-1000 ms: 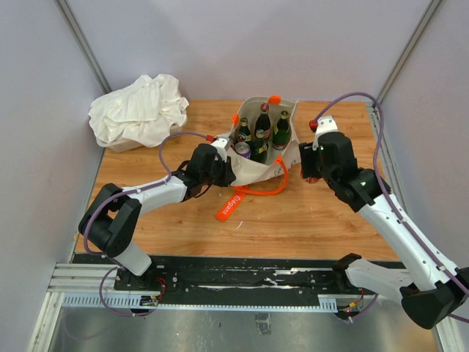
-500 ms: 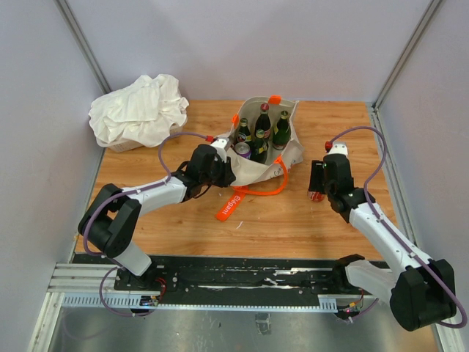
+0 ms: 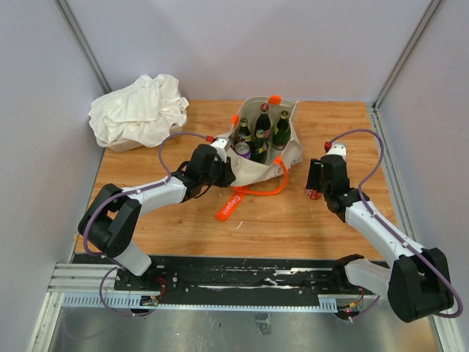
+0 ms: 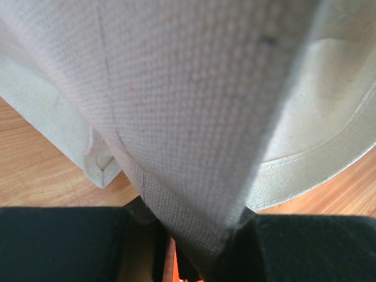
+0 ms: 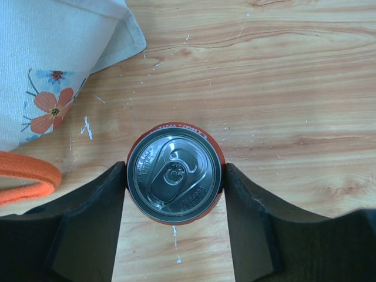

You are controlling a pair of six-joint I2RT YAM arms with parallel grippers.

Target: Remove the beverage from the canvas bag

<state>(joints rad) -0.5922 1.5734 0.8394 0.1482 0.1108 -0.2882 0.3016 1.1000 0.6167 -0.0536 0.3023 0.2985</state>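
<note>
The red can (image 5: 174,181) is upright on the desk (image 3: 293,220), just right of the canvas bag (image 3: 253,170). Right claw (image 5: 174,178) brackets the can, seemingly clamped on its sides. Left claw (image 4: 197,249) is pinched on the bag's left wall. Bottles (image 3: 262,121) are inside the bag.

Count at this frame:
- 1 beige canvas tote with orange strap handles (image 3: 258,170)
- 4 dark glass bottles (image 3: 262,121) in the tote
- 1 silver-topped can (image 3: 242,150) in the tote; a second is unclear
- 1 red aluminium can (image 5: 174,181) outside the tote
- 1 crumpled white cloth bundle (image 3: 139,110)

Rough woven canvas bag (image 4: 176,117); shiny metal can (image 5: 174,173); grained wooden table (image 5: 276,76)
</note>
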